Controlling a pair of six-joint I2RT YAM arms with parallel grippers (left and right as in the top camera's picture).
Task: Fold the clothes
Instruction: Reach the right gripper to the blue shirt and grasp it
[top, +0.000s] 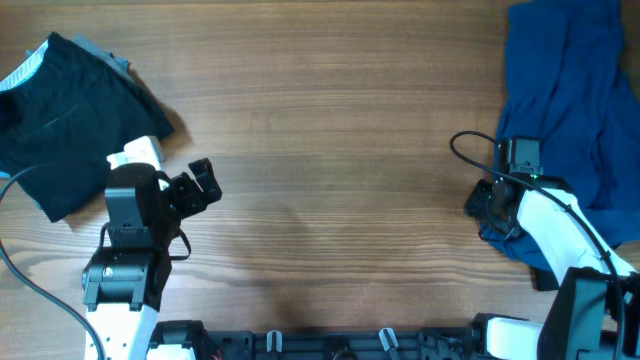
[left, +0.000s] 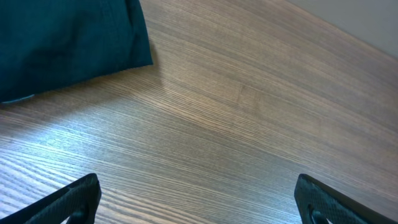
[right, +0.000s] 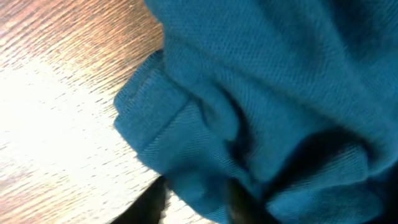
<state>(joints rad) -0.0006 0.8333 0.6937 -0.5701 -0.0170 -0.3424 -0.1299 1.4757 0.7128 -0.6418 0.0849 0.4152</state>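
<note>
A large royal-blue garment lies crumpled at the table's right edge. My right gripper is at its lower left corner. In the right wrist view a fold of the blue cloth sits between the two dark fingers, so the right gripper is closing on it. A black garment with a pale edge band lies at the far left. My left gripper hovers open to the right of it, over bare wood. In the left wrist view the dark cloth fills the upper left, and the left gripper holds nothing.
The wooden table stretches between the two garments. A black cable loops beside the right arm. The arm bases and a black rail run along the near edge.
</note>
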